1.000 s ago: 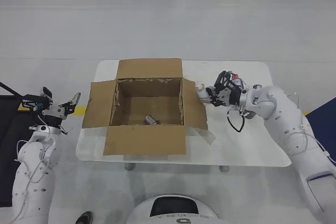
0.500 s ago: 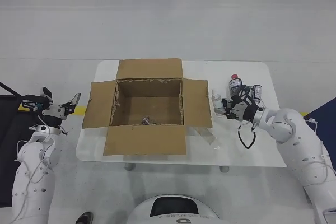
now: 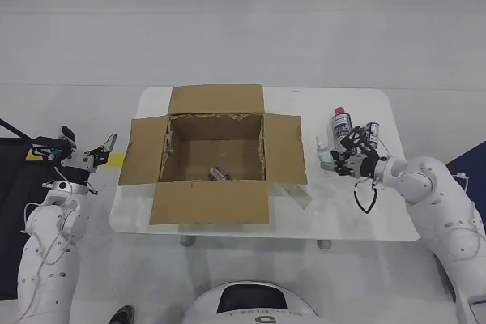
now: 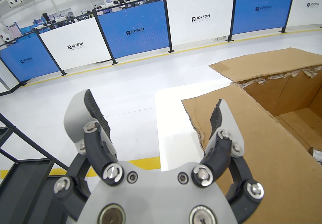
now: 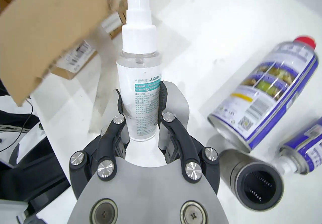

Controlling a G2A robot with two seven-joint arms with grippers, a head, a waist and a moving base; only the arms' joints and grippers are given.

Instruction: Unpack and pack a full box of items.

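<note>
A: The right gripper (image 5: 141,99), pinching the clear plastic spray bottle (image 5: 138,64), is drawing away from the brown cardboard box (image 3: 217,100), over the white table (image 3: 364,113).
B: Best lowering it upright, clear of the blue metal can (image 5: 264,89).

I see the brown cardboard box (image 3: 211,202) open in the left half of the worktop, all four flaps folded out, with one small item (image 3: 219,173) on its floor. My right tool (image 5: 141,96) clamps a clear spray bottle (image 5: 139,66) with a white pump top, just off the box's right flap. Toward the far right corner are a red-capped blue-and-white can (image 5: 264,86), a smaller can (image 5: 304,147) and a hollow metal cylinder (image 5: 249,174).
</note>
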